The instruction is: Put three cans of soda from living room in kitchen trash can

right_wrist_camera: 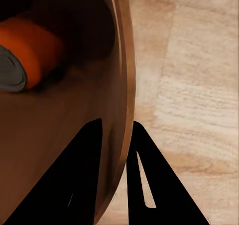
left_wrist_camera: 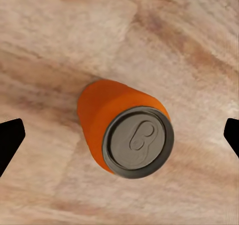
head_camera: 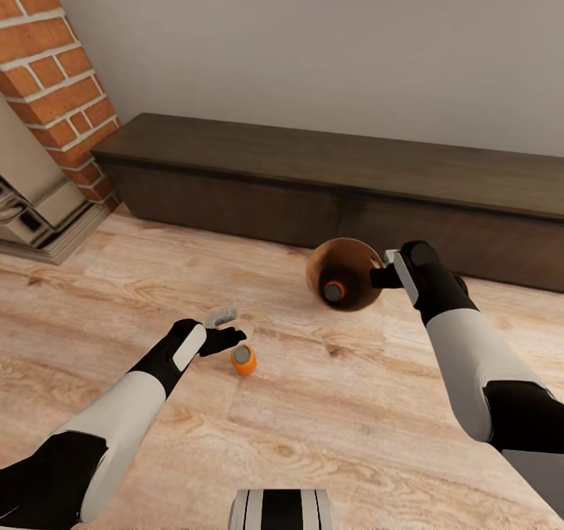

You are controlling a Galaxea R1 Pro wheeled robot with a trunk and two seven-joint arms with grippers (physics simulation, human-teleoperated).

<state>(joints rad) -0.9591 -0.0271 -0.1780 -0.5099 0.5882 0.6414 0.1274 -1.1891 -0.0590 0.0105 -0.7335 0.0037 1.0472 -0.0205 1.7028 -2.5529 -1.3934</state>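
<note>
A long dark cabinet [head_camera: 337, 181] stands beside a brick fireplace [head_camera: 55, 83].

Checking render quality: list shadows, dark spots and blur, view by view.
Head view: even light, faint shadow under the orange soda can on the floor. Left wrist view: that can sharp, wood slightly soft. Right wrist view: copper-brown bucket interior dim, right gripper fingers pure black silhouettes.

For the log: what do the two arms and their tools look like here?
Both arms have smooth white forearm shells between black elbow and wrist sections. The left tool is black with a white panel on its back and a pale grey part. The right tool is black with a white side strip. In the wrist views the fingers show as flat black wedges. No cables or markings are visible.
</note>
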